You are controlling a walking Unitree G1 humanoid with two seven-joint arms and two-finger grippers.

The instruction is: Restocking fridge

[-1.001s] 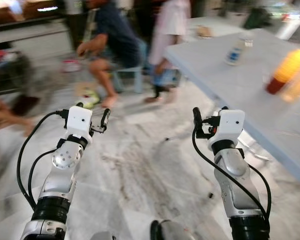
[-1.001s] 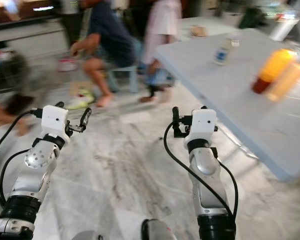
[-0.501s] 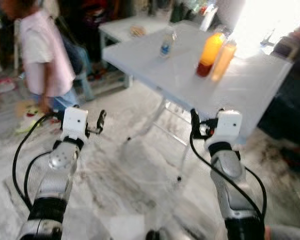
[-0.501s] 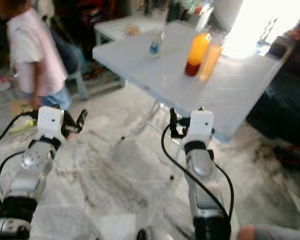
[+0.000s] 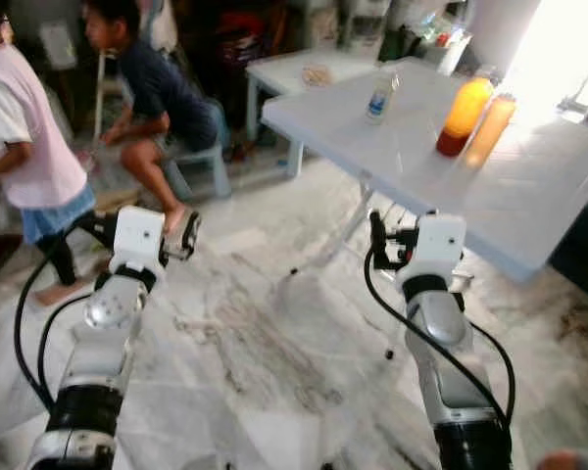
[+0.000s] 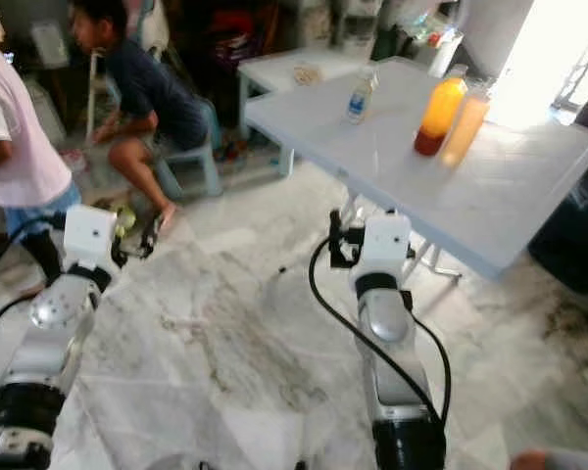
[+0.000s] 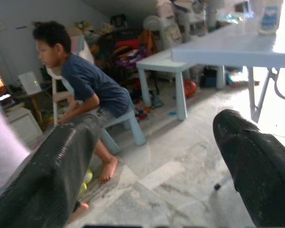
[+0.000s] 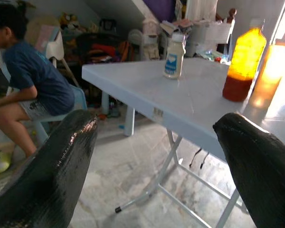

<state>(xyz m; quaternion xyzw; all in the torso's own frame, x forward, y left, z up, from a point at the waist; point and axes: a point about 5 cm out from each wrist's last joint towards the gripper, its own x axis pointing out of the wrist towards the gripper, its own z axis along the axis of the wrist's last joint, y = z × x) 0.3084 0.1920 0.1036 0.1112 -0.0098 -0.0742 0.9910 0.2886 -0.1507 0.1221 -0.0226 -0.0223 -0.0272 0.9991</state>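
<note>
- My left claw [image 5: 181, 238] and right claw [image 5: 377, 240] are both raised over the marble floor [image 5: 274, 352], fingers spread apart and holding nothing.
- The drinks to restock stand on the white counter [image 5: 529, 211] ahead on my right: a small white bottle [image 8: 174, 55] with a blue label towards the far side, an orange bottle [image 8: 243, 59] with darker liquid at its base, and a paler orange bottle [image 5: 488, 129] just beside it, partly washed out by glare.
- I judge all three to be stiff plastic, smooth and perhaps slippery; the two tall ones look full, so fairly heavy and easy to topple.
- Best hold, I think, is around the body at mid-height, below the neck; the small bottle should be light, and the label band would give some grip.
- The near counter edge and its folding legs [image 8: 168, 164] lie between me and the bottles, so I must step closer.
- A seated person [image 7: 83, 90] on a blue chair and a standing person in pink [image 5: 24, 127] are to my left, well apart from the counter.
- A second small table [image 7: 164, 64] and clutter stand behind.
</note>
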